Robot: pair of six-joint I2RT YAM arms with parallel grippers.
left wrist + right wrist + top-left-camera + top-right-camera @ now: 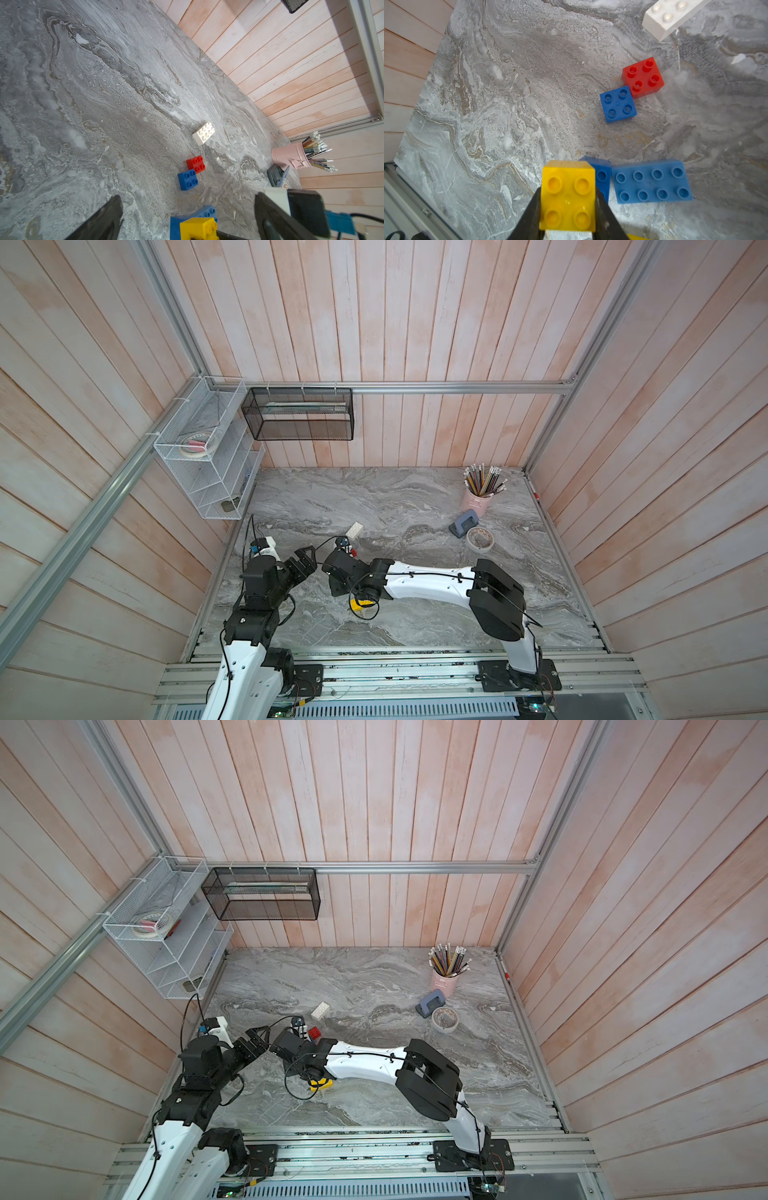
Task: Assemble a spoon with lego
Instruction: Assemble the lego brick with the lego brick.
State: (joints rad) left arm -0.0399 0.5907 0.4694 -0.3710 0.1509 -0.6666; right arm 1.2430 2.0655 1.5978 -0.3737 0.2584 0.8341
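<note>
I count seven lego bricks: two yellow, three blue, one red, one white. The right hand is clamped tight on a square yellow brick, well apart from the white brick on the robot's side. Just beside it lie a long blue brick and a half-hidden blue brick. Nearer the white brick, a small blue brick meets the red brick corner to corner. The top views show the second yellow brick, under the right arm, while the held one shows only from the wrists. The left hand gapes wide and holds nothing. Well off from the white brick, toward the robot's right on the desk, are one hole punch, one tape roll and one pink cup.
</note>
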